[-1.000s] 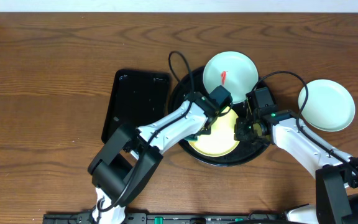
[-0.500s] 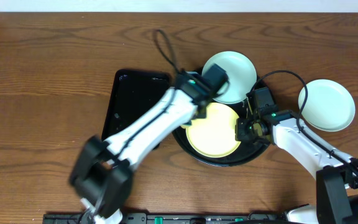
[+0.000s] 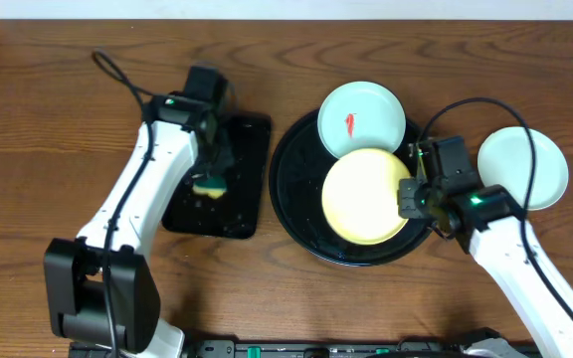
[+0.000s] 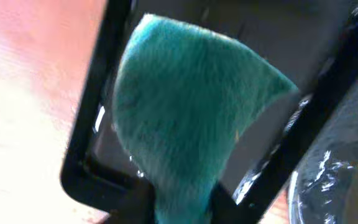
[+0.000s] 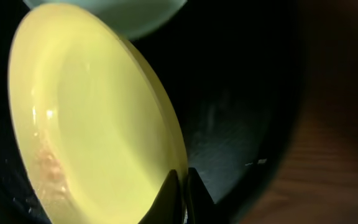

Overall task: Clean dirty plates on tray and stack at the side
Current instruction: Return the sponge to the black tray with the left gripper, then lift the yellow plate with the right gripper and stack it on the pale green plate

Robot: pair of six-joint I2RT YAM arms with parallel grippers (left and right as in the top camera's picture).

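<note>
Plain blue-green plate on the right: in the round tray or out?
Out. The plain blue-green plate sits on the wooden table, right of the round black tray, clear of its rim.

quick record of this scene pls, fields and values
left pincer: over the rectangular tray, sponge between its fingers, grip unclear
right pincer: shut on the yellow plate rim
round tray: yellow plate held above it, smeared blue-green plate at its far edge
second blue-green plate: on the table, right of the round tray

Your wooden table (image 3: 48, 119) carries a rectangular black tray (image 3: 249, 177) left of centre, the round black tray (image 3: 301, 204) mid-frame, and a pale blue-green plate (image 3: 550, 169) at right.
</note>
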